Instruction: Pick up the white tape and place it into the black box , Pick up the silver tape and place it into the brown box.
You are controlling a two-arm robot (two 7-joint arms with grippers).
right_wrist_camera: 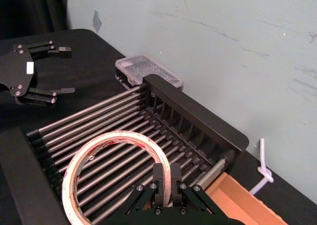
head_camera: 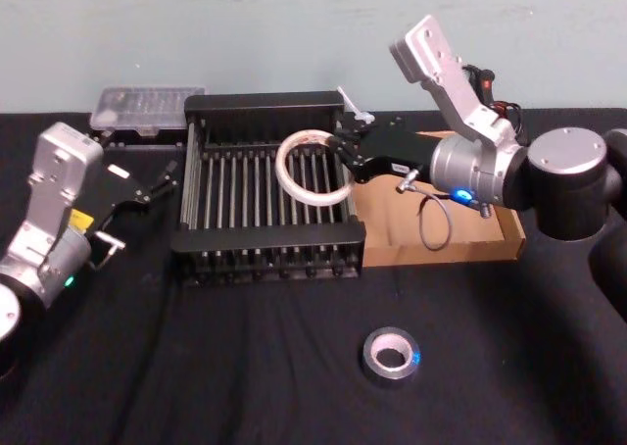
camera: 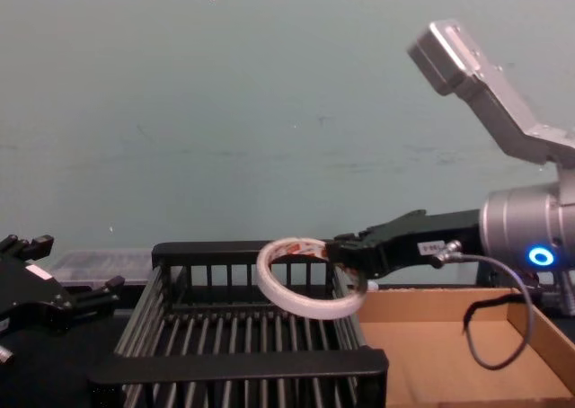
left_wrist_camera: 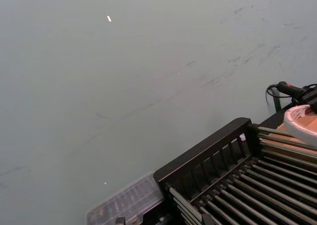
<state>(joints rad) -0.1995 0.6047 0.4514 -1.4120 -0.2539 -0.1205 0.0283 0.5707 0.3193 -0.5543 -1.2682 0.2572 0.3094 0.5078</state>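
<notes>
White tape (head_camera: 313,168) clamped in right end effector (head_camera: 345,153), above black box (head_camera: 265,244), left end effector (head_camera: 157,182) apart

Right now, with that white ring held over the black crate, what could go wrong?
The right gripper pinches the white tape by one edge, tilted above the black box; let go, it might land on edge and roll. The bottom is open bars, so it could settle crooked.

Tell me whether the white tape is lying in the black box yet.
Not yet. The white tape is held tilted above the black box slats, pinched at its rim by the right hand.
</notes>
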